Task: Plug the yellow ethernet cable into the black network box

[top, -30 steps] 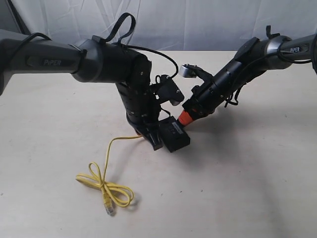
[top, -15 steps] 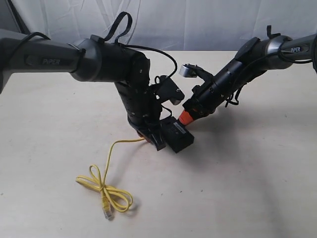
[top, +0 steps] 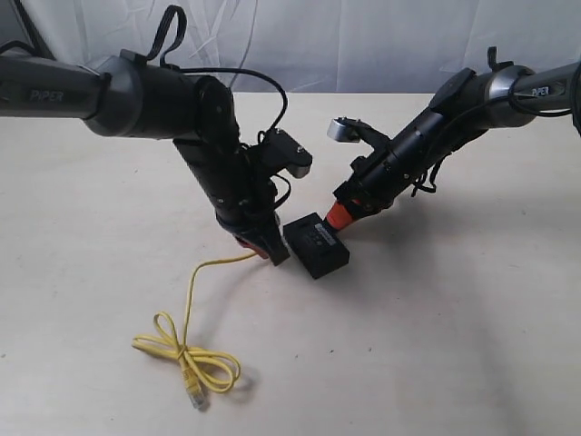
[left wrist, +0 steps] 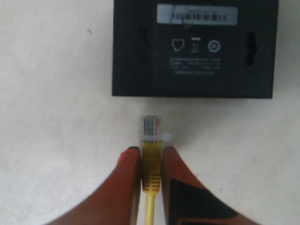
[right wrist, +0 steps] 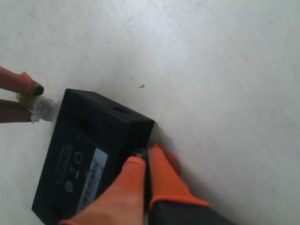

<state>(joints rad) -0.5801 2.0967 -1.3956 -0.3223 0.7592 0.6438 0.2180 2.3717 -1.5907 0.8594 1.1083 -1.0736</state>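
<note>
Because the plug had to enter a port straight on, the left gripper [left wrist: 151,152] was clamped on the thin bright yellow ethernet cable [top: 187,304] just behind its small clear plastic plug [left wrist: 151,127]. The plug stuck out past the fingertips and was aimed squarely at the near wall of the small flat black plastic network box [left wrist: 192,51]. Plug and box were near but apart, and a strip of pale table [top: 454,327] showed between them, so I judged insertion not yet done. The box lay flat between the two arms, its white-printed label [left wrist: 197,14] facing up.

On the far side, the right gripper [right wrist: 144,158] had its orange fingers [right wrist: 126,183] drawn almost together with nothing visible between them. Their tips were set against the box's wall, apparently as a backstop so the light box would not slide under the push. The cord's remainder trailed away in loose loops, and its second plug [top: 193,397] lay free.

The box looked hard, matte and sharp-edged. The cord looked slim, smooth and springy, the fingers rubbery, and the table dull and faintly speckled.
</note>
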